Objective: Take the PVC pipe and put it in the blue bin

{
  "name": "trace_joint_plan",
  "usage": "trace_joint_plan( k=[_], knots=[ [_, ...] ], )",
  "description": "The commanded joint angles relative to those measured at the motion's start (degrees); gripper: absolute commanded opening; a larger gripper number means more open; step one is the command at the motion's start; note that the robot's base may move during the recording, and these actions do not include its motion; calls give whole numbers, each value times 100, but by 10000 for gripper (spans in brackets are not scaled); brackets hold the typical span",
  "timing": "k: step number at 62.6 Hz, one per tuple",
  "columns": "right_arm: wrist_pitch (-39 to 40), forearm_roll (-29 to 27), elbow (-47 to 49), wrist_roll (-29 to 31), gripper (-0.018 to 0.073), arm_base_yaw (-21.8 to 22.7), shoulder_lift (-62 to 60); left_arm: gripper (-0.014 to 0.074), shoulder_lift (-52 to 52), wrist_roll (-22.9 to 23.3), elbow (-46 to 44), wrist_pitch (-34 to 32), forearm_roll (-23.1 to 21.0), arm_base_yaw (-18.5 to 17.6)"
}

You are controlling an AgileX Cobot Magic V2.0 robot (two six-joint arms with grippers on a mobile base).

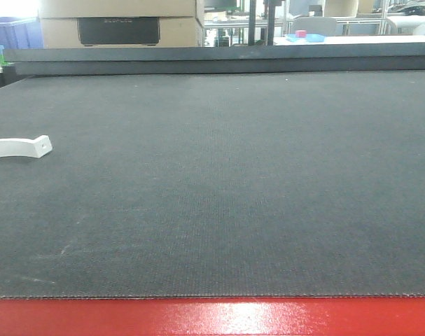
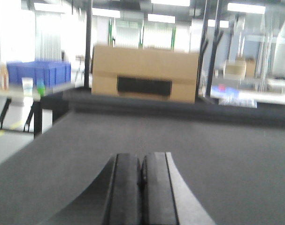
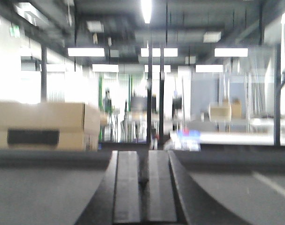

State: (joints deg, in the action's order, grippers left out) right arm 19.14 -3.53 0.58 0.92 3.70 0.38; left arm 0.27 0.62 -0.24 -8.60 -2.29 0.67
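Pipe (image 1: 19, 147) is lying flat at the far left of the mat (image 1: 233, 182), partly out of frame. I am holding left gripper (image 2: 141, 187) and right gripper (image 3: 143, 187) pressed together, empty; descending like this, I am risking shoving the pipe aside.

We see the PVC pipe (image 1: 19, 147) lying on the mat (image 1: 233, 182) at its far left edge, approx mid-depth. Behind the mat's back edge a cardboard box (image 1: 121, 24) sits left of ctr, w/ crates (image 1: 12, 31) further left.
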Motion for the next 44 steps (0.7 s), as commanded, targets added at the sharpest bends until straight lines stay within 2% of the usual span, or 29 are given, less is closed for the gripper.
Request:
trace_joint_plan(
  k=[1, 7, 14, 18, 23, 32, 38, 44],
  knots=[
    [276, -5, 332, 7, -168, -22, -38, -111, -27, -18, -338, -250, -34, 31],
    [88, -5, 843, 277, -168, -22, -38, -111, -27, -155, -905, -53, 19, 31],
    [-140, -5, 1508, 789, -168, -22, 321, -111, 292, -643, -1664, 241, 187, 31],
    [-343, -5, 1915, 824, -168, -22, 652, -111, 644, -661, -2070, 491, 229, 31],
    [-694, -5, 2405, 824, -168, -22, 1083, -111, 1152, -661, -2713, 1136, 198, 31],
    [-1771, -15, 3267, 824, -168, -22, 2063, -111, 2194, -661, -3911, 2426, 198, 31],
    [-2990, -84, 3740, 824, -168, -22, 2770, -111, 2887, -661, -4503, 3203, 229, 31],
    [-3807, -84, 3952, 824, -168, -22, 3468, -111, 3597, -661, -4619, 3345, 186, 31]
  ],
)
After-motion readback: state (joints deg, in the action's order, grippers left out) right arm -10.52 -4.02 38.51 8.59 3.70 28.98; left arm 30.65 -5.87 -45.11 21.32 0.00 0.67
